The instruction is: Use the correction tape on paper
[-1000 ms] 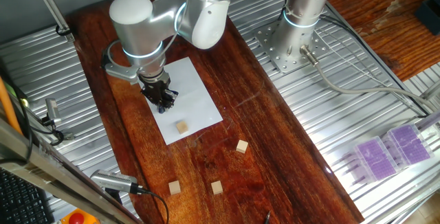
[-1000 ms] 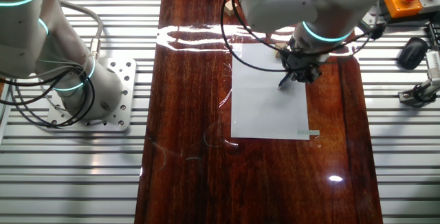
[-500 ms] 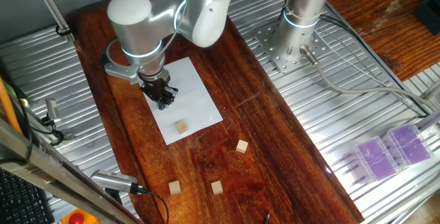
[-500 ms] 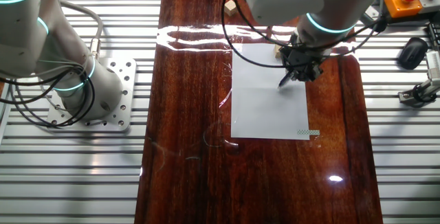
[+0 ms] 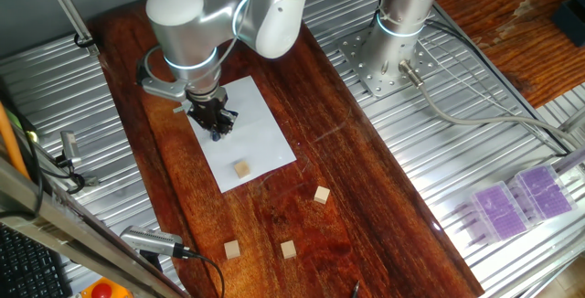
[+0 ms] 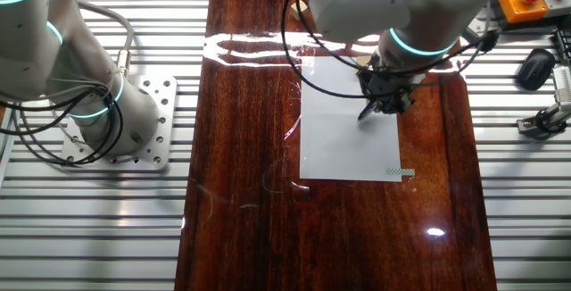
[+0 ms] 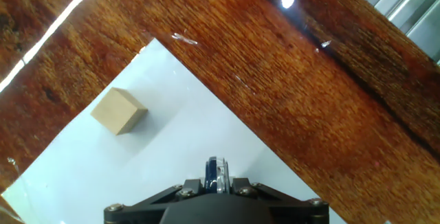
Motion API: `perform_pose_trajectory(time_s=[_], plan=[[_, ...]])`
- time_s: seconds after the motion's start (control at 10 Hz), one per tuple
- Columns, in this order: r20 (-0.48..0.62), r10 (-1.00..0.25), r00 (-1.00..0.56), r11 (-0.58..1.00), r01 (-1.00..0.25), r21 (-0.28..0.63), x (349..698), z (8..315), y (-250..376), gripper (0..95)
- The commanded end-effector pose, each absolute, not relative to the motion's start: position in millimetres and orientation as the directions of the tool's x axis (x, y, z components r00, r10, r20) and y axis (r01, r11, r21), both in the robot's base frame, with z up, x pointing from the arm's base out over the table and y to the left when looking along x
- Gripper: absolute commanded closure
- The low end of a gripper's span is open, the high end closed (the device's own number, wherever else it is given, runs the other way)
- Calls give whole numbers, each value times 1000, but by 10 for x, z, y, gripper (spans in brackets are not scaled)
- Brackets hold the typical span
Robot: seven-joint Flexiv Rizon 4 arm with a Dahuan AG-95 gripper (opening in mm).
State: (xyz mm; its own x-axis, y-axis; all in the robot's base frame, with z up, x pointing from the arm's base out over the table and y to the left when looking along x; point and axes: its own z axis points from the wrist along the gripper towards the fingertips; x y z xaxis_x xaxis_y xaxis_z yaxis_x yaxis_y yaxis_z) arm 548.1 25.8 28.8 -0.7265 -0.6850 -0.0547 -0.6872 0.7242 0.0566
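Silver arm bent low over paper, jaws apparently clamping correction tape upright.

A long, glossy dark red wooden table with bright light glare lies across ribbed silver metal decking. Purple trays rest near the decking's right edge; a black keyboard shows at the bottom-left corner.
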Motion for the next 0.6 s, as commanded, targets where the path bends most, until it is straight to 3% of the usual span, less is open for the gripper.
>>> perform_pose_trajectory(time_s=[0.1,0.6], plan=[[-57,-684,-728,725,-686,61,5485,280,264,950],[-63,-667,-742,740,-670,50,5555,224,417,950]])
